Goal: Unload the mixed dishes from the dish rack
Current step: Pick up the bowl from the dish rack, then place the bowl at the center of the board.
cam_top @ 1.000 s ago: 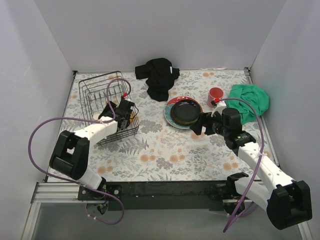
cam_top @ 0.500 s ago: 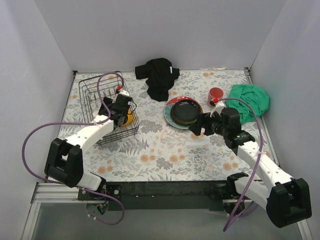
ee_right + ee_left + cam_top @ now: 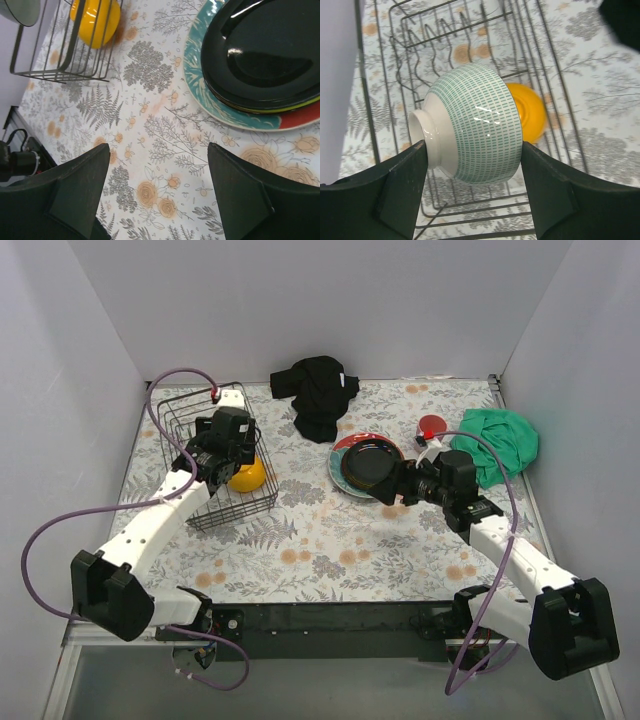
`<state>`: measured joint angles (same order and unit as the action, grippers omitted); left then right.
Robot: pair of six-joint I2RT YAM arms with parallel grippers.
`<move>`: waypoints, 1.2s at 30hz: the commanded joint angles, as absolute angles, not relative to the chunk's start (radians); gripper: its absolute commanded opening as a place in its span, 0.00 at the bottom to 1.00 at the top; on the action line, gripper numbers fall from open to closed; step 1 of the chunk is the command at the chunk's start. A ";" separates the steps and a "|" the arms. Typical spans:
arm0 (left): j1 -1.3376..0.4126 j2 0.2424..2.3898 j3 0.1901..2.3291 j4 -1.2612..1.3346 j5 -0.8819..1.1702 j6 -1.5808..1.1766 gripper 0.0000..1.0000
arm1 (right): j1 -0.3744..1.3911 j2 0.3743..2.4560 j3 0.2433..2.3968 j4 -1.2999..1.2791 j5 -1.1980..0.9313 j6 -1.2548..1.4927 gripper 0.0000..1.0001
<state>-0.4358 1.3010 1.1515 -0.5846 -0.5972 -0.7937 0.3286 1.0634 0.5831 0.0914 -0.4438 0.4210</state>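
Observation:
My left gripper is shut on a white bowl with green dashes, held on its side above the black wire dish rack. In the top view the left gripper hovers over the dish rack, where an orange bowl lies at the near right end. The same orange bowl shows behind the held bowl. My right gripper stands open above bare table, beside the stack of plates, black on top. In the top view the right gripper sits just right of the plates.
A red cup stands behind my right arm, next to a green cloth. A black cloth lies at the back centre. White walls close in three sides. The right wrist view also shows the rack with the orange bowl.
My left arm has lifted the white bowl up out of the rack and swung toward the back, uncovering the orange bowl. My right gripper edged slightly toward the plates.

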 commanded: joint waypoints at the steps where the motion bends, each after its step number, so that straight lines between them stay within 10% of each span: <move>1: -0.439 1.221 1.222 -0.578 -0.442 -0.905 0.21 | 0.337 1.092 0.603 0.258 -0.535 0.524 0.86; 36: -0.498 1.091 0.844 0.135 0.413 -1.506 0.16 | 0.446 1.493 0.742 0.732 -0.669 0.845 0.81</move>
